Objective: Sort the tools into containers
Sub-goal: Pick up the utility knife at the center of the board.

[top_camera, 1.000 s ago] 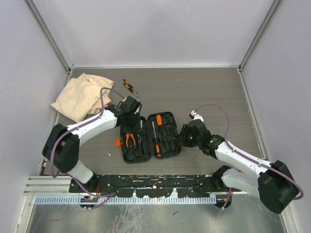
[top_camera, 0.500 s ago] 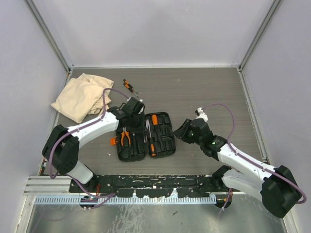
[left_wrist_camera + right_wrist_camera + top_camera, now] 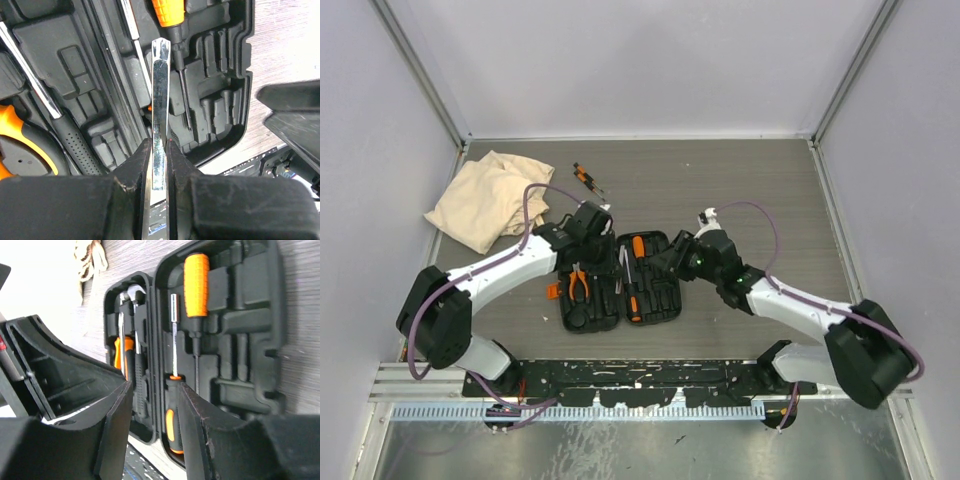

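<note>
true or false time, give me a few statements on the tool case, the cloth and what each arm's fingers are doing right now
1. The left fingers are shut on a thin steel tool. True.
2. The tool case is closed. False: it lies open, with tools in its slots.
3. The right fingers grip a screwdriver. False: they stand apart with nothing between them.
4. A tan cloth lies at the far left of the table. True.
5. Orange-handled pliers sit in the case's left half. True.
</note>
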Tool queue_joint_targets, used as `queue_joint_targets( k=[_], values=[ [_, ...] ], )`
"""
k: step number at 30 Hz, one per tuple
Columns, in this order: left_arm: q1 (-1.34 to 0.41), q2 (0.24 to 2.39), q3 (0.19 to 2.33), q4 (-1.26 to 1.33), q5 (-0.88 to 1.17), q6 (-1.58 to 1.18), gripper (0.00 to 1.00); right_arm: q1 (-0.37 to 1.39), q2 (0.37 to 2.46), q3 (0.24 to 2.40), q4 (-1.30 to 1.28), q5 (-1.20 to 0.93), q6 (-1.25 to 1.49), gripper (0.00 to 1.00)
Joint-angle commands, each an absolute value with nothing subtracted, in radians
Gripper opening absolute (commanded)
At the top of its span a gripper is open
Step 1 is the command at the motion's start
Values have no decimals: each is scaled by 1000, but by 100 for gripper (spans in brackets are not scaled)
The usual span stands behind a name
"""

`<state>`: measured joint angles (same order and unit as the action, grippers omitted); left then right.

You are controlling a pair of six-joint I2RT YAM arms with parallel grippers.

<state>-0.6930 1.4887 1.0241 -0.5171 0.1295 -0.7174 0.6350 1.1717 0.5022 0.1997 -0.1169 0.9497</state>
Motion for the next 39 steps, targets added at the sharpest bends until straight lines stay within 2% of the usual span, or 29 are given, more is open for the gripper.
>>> queue_joint_targets(
  k=[1,10,27,36,39],
  values=[
    [-704,1434,1014,-457,168,-698,9,640,1281,584,422,-212,1040,47],
    [-730,1443,1021,-458,182,-680,9,656,1455,648,549,-293,1116,46],
    [-764,1429,1022,-436,208,-662,9,670,1556,682,522,-322,1149,38],
    [-772,1435,1031,-441,206,-653,10,671,1559,672,511,-316,1159,10],
    [-773,1440,1041,-459,192,-645,21,672,1549,669,501,-310,1156,4]
  ],
)
